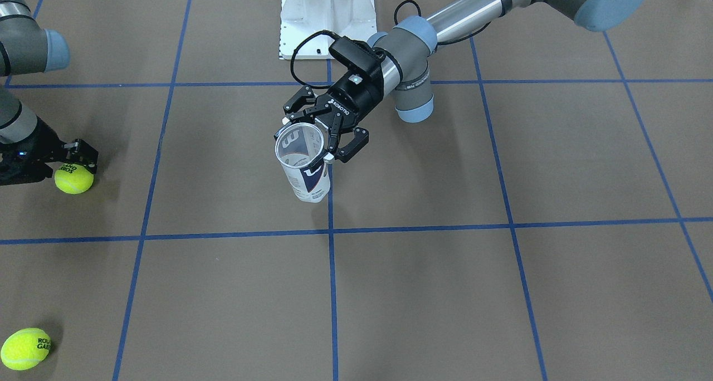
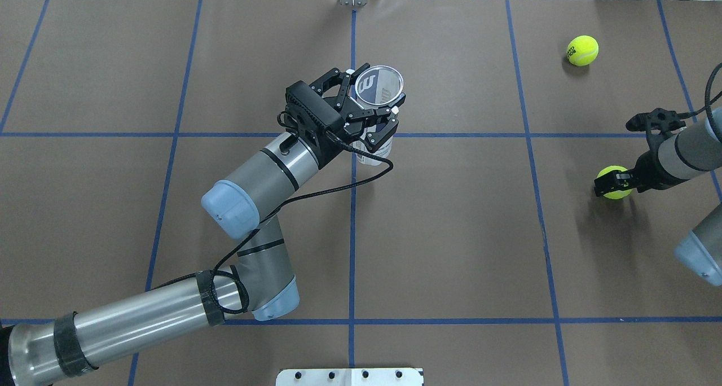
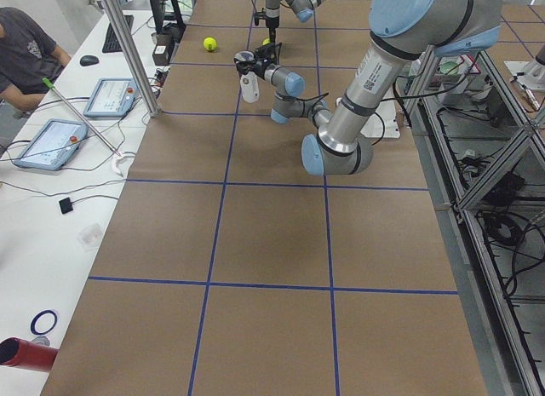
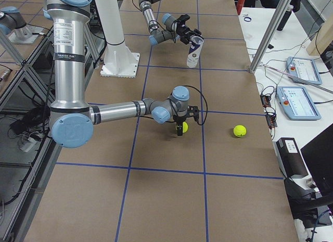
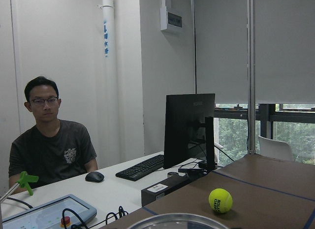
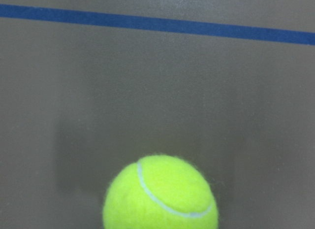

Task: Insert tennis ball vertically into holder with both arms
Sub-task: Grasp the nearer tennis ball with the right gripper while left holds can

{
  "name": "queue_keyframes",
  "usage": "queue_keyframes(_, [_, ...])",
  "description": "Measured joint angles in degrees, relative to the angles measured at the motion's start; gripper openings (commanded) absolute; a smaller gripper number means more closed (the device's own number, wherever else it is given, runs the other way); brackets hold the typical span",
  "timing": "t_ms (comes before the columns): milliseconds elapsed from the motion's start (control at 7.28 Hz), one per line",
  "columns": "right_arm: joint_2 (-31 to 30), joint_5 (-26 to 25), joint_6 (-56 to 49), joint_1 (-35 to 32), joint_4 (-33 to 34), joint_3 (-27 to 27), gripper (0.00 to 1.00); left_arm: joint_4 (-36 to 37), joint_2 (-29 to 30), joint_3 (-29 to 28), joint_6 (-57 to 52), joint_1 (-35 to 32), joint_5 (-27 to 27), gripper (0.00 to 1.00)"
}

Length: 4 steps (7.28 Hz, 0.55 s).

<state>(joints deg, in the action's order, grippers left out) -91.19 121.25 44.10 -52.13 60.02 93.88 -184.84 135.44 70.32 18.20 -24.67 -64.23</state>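
Observation:
The holder (image 1: 305, 172) is a clear can with a white and navy label. It is held upright, mouth up, above the table's middle. My left gripper (image 1: 305, 145) is shut on the holder just below its metal rim (image 2: 379, 87). The rim's edge shows at the bottom of the left wrist view (image 5: 172, 222). My right gripper (image 2: 612, 183) is at the table's right side, its fingers open on both sides of a yellow tennis ball (image 2: 613, 181) at table level. That ball fills the bottom of the right wrist view (image 6: 161, 194). A second tennis ball (image 2: 582, 50) lies loose further out.
The white bolted pedestal base (image 1: 326, 19) stands at the robot's side of the table. Blue tape lines (image 1: 332, 292) grid the brown table. An operator (image 5: 49, 145) sits at a desk with tablets (image 3: 53, 143) beyond the far edge.

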Motion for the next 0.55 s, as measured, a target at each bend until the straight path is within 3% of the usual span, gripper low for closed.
queue_keyframes(137, [0.7,0.0,1.5,0.3,-1.4,-0.9,0.5,0.0,0.0,0.0,0.0,0.0,0.0,0.74])
queue_keyframes(275, [1.1,-0.1,2.1,0.6,-1.9,-1.3,0.51,0.0,0.0,0.0,-0.1,0.0,0.0,0.74])
queue_keyframes(412, [1.5,-0.4,1.8,0.6,-2.1,-1.6,0.4,0.0,-0.1,0.0,-0.1,0.0,0.0,0.74])
queue_keyframes(550, [1.7,-1.0,1.3,0.7,-2.2,-1.7,0.0,0.0,-0.1,0.0,-0.1,-0.1,0.1,0.74])
